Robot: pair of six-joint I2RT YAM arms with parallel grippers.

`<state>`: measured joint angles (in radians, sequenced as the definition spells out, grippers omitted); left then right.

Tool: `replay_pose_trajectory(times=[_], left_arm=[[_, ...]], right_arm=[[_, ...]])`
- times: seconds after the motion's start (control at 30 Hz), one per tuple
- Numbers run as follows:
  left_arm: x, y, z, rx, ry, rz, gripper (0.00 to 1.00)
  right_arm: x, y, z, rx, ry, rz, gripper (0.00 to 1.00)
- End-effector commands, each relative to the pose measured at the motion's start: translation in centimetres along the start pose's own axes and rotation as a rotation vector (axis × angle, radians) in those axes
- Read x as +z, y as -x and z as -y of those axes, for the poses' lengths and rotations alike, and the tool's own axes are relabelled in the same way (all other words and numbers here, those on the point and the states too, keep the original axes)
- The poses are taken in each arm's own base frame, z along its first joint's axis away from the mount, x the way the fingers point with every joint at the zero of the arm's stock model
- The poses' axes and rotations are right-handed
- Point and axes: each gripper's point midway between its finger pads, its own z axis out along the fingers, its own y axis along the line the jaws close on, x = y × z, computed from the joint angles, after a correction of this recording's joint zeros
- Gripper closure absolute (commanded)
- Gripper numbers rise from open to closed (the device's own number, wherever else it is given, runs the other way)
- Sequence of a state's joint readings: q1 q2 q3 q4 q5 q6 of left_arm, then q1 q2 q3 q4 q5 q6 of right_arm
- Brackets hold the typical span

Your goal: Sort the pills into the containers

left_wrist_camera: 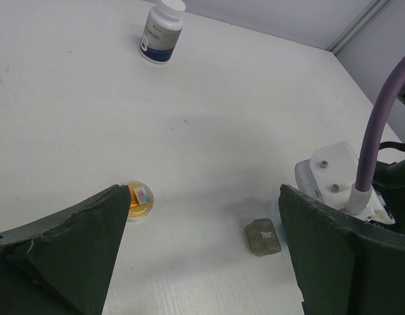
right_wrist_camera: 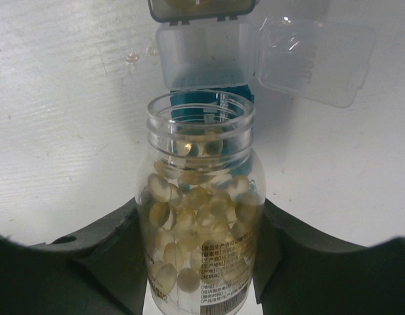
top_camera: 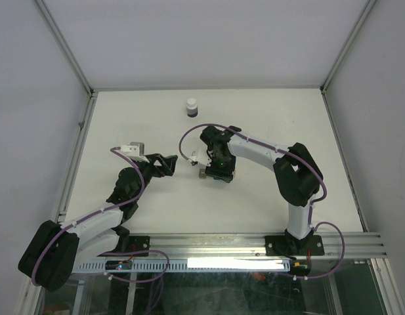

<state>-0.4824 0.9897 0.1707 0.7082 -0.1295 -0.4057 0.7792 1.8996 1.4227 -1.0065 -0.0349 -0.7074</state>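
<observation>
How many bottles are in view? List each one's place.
2. A white-capped bottle stands at the far middle of the table; an uncapped clear bottle is gripped in the right tool. More may be hidden.

The pills (right_wrist_camera: 189, 220) are pale yellow-tan and glossy. They lie in a clear bottle (right_wrist_camera: 201, 121) whose white label (right_wrist_camera: 222, 279) has small dark print. The teal-blue container (right_wrist_camera: 203, 100) has transparent lids (right_wrist_camera: 314, 49). The grey-brown container (left_wrist_camera: 263, 237) is half see-through. The far bottle (left_wrist_camera: 161, 33) has a white cap and a dark blue band. The round disc (left_wrist_camera: 138, 201) is yellow-orange inside. The table (left_wrist_camera: 222, 131) is white and the cable (left_wrist_camera: 379, 125) is purple.
</observation>
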Motion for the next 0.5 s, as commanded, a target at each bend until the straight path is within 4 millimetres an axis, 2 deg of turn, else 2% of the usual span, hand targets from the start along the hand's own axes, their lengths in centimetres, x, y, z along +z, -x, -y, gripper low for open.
replay_pose_trajectory(times=[0.0,0.03,0.1,0.17,0.2,0.23,0.27,0.33,0.37,0.4,0.43,0.47], left_arm=[[0.0,1.9,0.5,-0.018,-0.023,0.075,0.01],[0.0,1.9,0.5,-0.018,-0.023,0.076,0.01],[-0.1,2.0,0.5,-0.02,-0.022,0.081,0.01],[-0.1,2.0,0.5,-0.019,-0.026,0.081,0.01],[-0.1,2.0,0.5,-0.019,-0.025,0.081,0.01],[-0.1,2.0,0.5,-0.02,-0.024,0.082,0.01],[-0.1,2.0,0.5,-0.02,-0.024,0.08,0.01],[-0.1,1.9,0.6,-0.018,-0.026,0.078,0.01],[-0.1,2.0,0.6,-0.019,-0.026,0.08,0.01],[-0.1,2.0,0.5,-0.02,-0.024,0.081,0.01],[-0.1,2.0,0.6,-0.02,-0.026,0.08,0.01],[-0.1,1.9,0.6,-0.019,-0.026,0.078,0.01]], right_arm=[[-1.3,0.5,0.6,0.01,-0.029,0.005,1.0],[-1.2,0.8,0.1,0.011,-0.004,0.026,1.0],[-1.2,0.8,1.0,0.001,-0.071,0.036,1.0],[-1.7,1.1,0.0,0.014,-0.006,0.036,1.0],[-1.7,1.4,0.4,0.006,-0.038,0.063,1.0],[-1.3,0.9,1.2,-0.002,-0.085,0.044,1.0],[-1.1,0.2,1.2,0.007,-0.074,0.007,1.0],[-1.7,1.2,-0.1,0.016,0.008,0.038,1.0],[-1.7,1.6,0.6,0.002,-0.041,0.065,1.0],[-1.4,0.9,1.5,-0.006,-0.092,0.043,1.0],[-1.6,0.7,1.6,0.012,-0.078,0.021,1.0],[-1.8,0.9,0.5,0.025,-0.008,0.019,1.0]])
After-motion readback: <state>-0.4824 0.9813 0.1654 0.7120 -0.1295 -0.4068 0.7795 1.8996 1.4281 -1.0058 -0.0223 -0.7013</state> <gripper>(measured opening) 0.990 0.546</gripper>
